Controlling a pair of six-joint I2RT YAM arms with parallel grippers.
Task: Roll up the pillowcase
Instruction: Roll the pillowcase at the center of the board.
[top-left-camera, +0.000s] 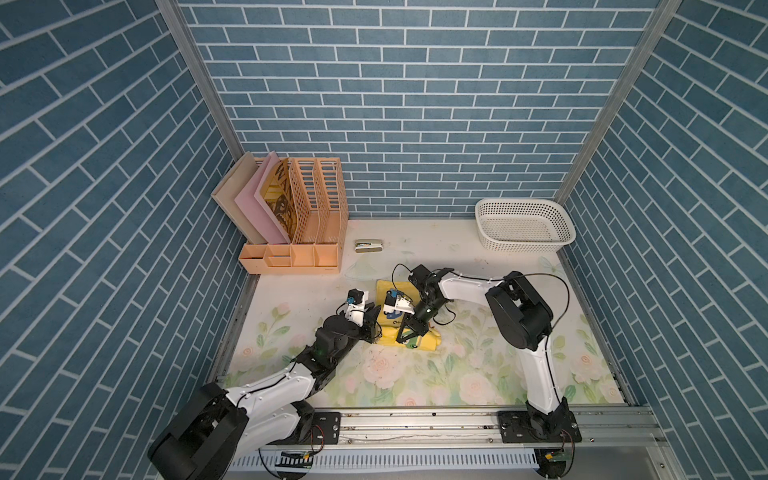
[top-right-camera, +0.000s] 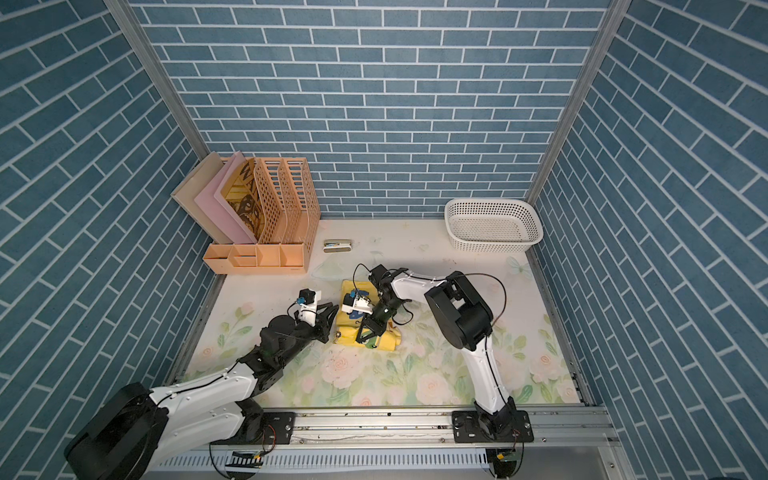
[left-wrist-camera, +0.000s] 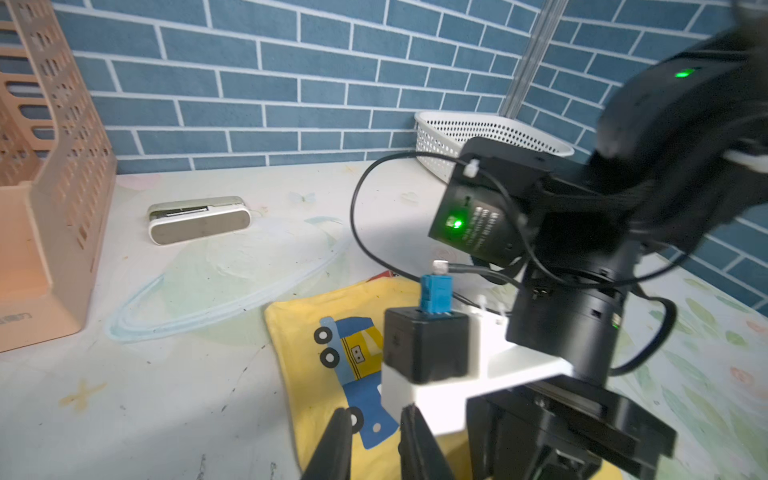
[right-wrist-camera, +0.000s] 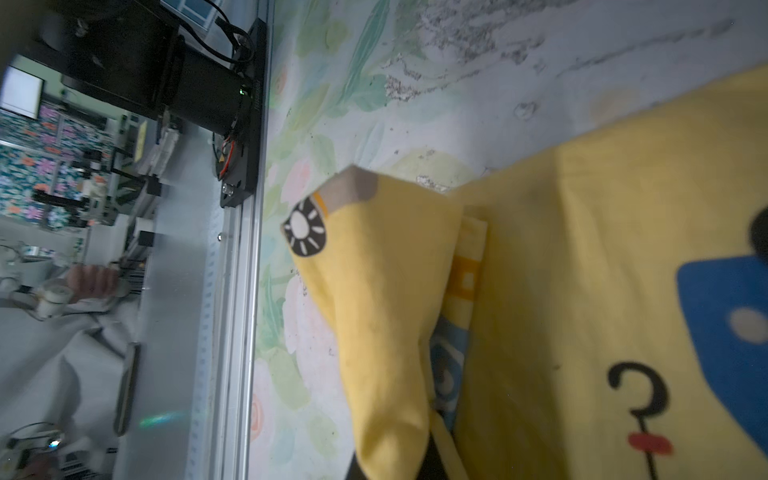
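At the near end of the pillowcase (top-left-camera: 430, 344), right hand (top-left-camera: 403, 336) is closed tight on the cloth. Right wrist view shows the pinched corner standing up off the bench (top-left-camera: 415, 386) as a loose flap, with doubled layers showing under it. Left hand (left-wrist-camera: 374, 415) sits at the pillowcase's left edge, fingers (left-wrist-camera: 338, 444) a narrow gap apart, nothing visibly between them. It's hovering, not pinning. Pillowcase lies mid-bench between the two hands, folded into a narrow strip running away from the front rail: far end flat, near end bunched. Basket (top-left-camera: 524, 246) and file rack (top-left-camera: 316, 208) are well apart at the back, not in play.

Read: first turn of the roll is just starting, little or nothing rolled. Next move needs the right hand to carry the flap over toward the far end, then tuck it down tight so a core forms. Left hand should hold the strip down or match the grip on its side. Otherwise the roll goes skewed or the whole cloth slides.
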